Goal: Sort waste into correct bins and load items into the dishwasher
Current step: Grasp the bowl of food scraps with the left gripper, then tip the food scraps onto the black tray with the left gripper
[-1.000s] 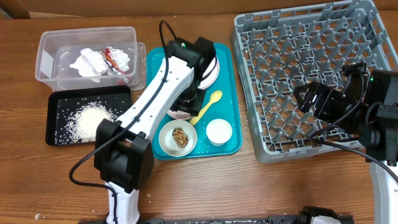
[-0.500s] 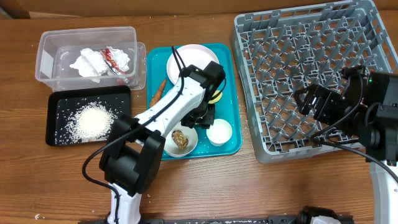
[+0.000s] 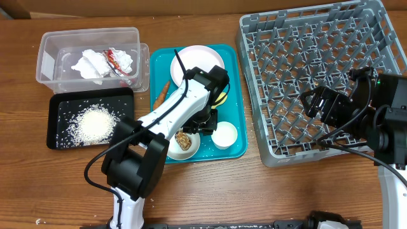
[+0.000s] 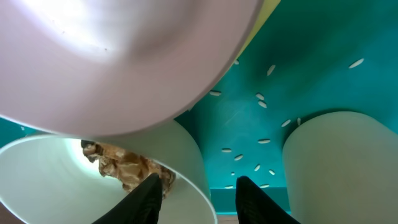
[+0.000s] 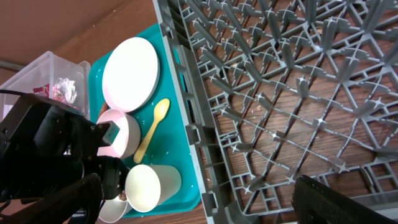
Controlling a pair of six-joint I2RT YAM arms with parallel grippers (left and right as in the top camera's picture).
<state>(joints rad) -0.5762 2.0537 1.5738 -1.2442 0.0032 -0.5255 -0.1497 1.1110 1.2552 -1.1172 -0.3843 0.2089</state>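
Brown food chunk sits in white round bowl at teal serving tray's near-left corner. Left gripper part open, empty, jaws astride bowl rim. Chunk prob. light, crumbly: pinch gently across its middle.

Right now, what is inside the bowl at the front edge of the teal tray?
A brown food chunk lies in the bowl. The left arm covers part of it from above, so that part cannot be seen.

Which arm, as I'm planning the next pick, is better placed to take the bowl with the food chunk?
Left. The left gripper hangs open at the rim of that bowl beside the brown food chunk; the right gripper is over the dish rack.
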